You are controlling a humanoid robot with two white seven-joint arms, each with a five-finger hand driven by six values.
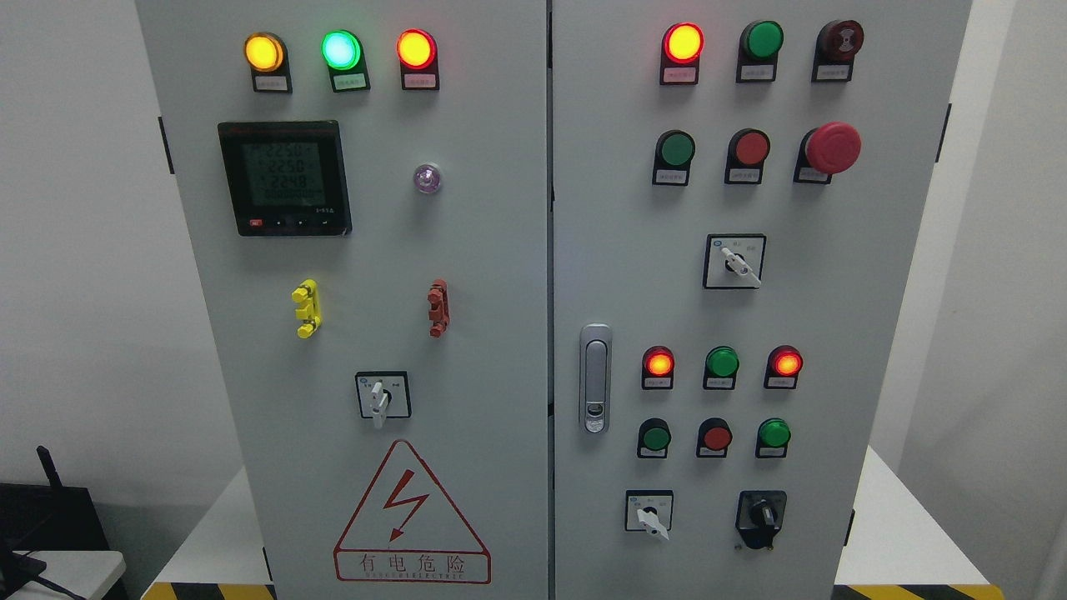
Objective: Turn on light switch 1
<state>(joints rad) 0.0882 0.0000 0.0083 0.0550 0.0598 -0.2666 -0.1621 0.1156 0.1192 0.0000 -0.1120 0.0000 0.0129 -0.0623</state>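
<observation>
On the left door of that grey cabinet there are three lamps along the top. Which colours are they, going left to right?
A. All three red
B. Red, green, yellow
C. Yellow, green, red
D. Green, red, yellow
C: the left door's top row shows a lit yellow lamp, then a green lamp, then a red lamp, above the digital meter.

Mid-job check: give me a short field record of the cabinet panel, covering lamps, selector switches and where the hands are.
left door top lamps: yellow, green, red, all lit
meter: display on
left door selector: knob pointing down
right door top row: red lamp lit
emergency stop: red mushroom button
hands: none in view
</observation>
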